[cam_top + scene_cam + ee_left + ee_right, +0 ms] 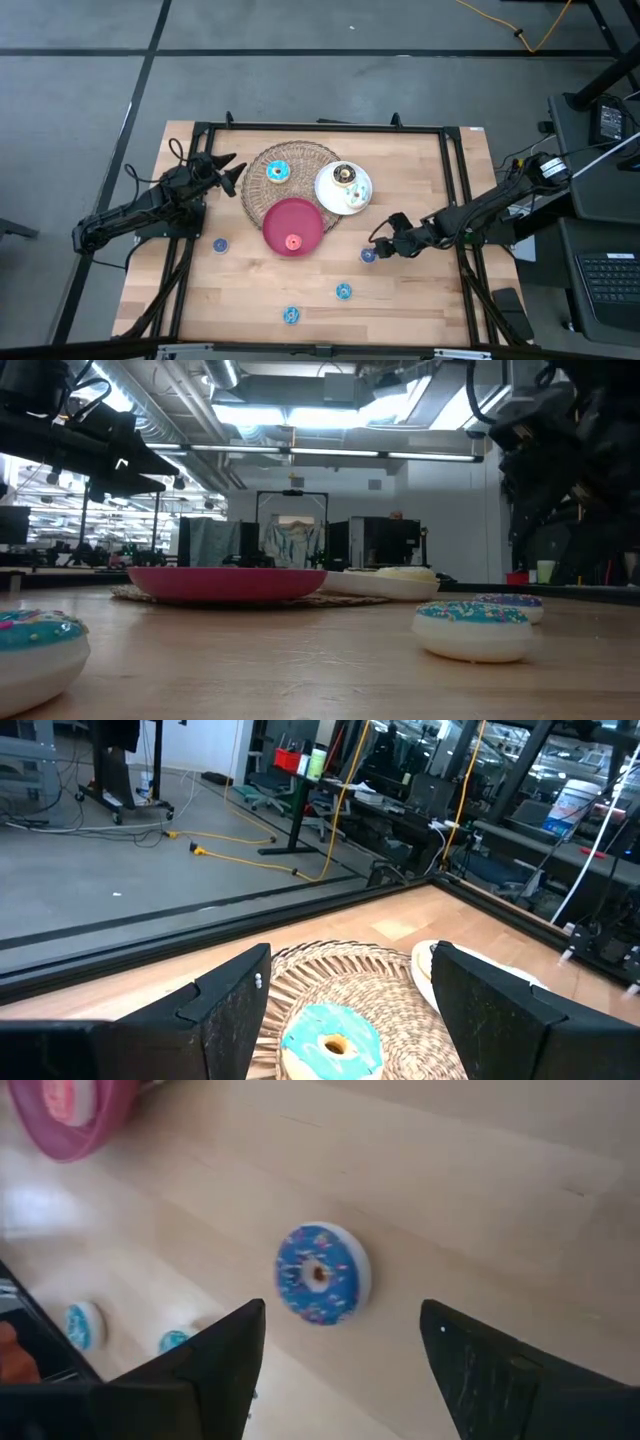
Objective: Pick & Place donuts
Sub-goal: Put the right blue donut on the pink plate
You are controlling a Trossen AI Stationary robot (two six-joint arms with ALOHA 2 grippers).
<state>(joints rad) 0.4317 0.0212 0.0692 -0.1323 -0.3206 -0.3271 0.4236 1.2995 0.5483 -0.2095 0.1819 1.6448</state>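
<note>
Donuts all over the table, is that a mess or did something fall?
Nothing looks spilled or broken. Four small blue donuts lie flat and scattered on the bare wood, like this one and one under the right gripper. Others sit neatly: a cyan donut on the mat, two on the white plate.

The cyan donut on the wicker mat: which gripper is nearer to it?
The left gripper: it sits at the mat's edge, pointing at the cyan donut. The right gripper is far across the table, by a blue donut.
</note>
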